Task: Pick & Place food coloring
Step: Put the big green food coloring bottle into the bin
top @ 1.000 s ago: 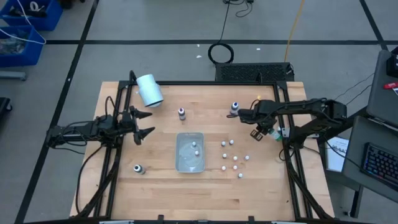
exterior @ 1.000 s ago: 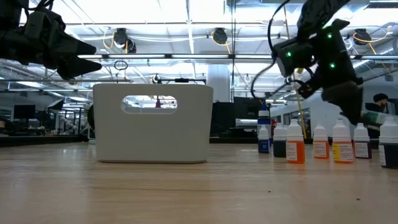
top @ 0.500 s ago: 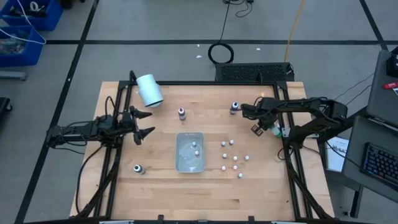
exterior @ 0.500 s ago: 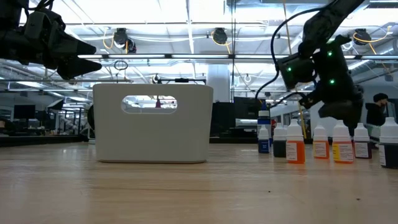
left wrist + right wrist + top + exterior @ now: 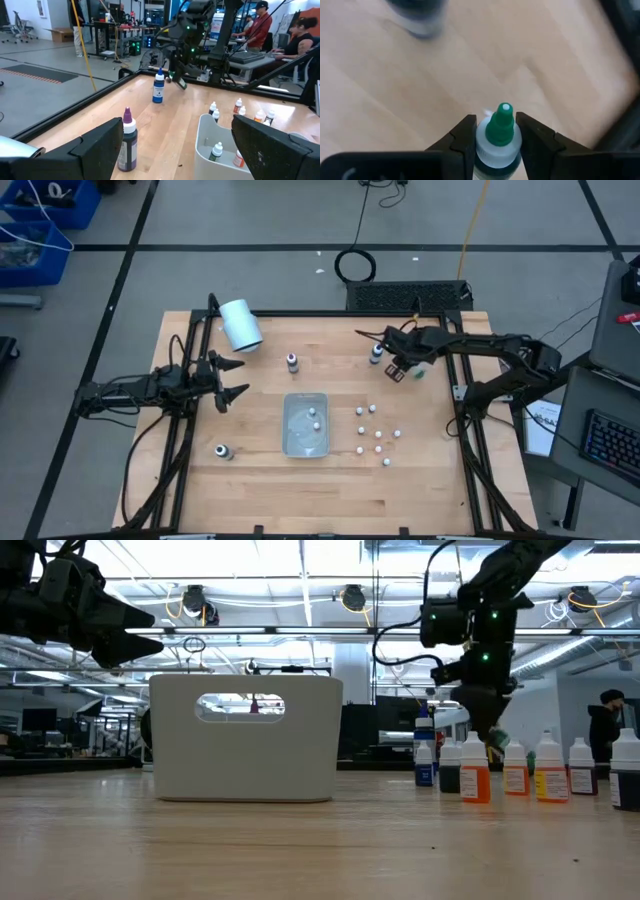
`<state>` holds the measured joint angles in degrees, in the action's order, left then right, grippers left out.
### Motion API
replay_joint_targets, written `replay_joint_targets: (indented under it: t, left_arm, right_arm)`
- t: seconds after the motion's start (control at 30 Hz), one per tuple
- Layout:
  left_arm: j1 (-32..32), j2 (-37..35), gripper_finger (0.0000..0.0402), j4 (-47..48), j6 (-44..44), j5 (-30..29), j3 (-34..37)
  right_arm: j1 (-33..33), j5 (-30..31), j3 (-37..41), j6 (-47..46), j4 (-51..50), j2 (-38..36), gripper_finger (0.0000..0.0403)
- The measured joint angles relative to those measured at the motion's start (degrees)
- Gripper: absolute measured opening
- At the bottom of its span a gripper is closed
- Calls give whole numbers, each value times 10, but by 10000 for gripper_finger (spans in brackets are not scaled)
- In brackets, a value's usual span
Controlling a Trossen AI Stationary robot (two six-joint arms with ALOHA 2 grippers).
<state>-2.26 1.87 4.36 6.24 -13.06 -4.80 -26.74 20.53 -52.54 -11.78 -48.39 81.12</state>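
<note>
High view: the right gripper (image 5: 398, 370) hangs above the far right of the worktop (image 5: 260, 480), just beside a blue-topped bottle (image 5: 376, 354), carrying a green-topped food coloring bottle (image 5: 418, 372). The left gripper (image 5: 232, 378), jaws released, waits at the left. A light grey bin sits mid-worktop.

Low view: the carried bottle (image 5: 497, 739) hangs tilted above the standing row.

Right wrist view: jaws clenched on the bottle's (image 5: 498, 145) shoulder, under its green nozzle. It looks light, rigid, smooth plastic, likely slippery; a grip on the wider body seems safest.
</note>
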Motion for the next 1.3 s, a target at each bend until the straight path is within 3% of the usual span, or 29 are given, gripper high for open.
replay_joint_targets:
  t: [0.27,0.4,0.7,0.93,1.07,1.3]
  left_arm:
    - [0,0,365,1,0,0,0]
    - [0,0,365,1,0,0,0]
    - [0,0,365,0,2,0,0]
    - [0,0,365,1,1,0,0]
    - [0,0,365,1,0,0,0]
    - [0,0,365,1,0,0,0]
  right_arm:
    - [-24,132,-27,25,-64,0,108]
    - [-78,183,-21,80,-10,0,108]
    - [-202,166,-8,170,172,0,108]
    - [-250,151,-8,185,195,3,108]
    - [-269,99,-7,167,184,12,108]
    - [-284,77,44,155,194,41,108]
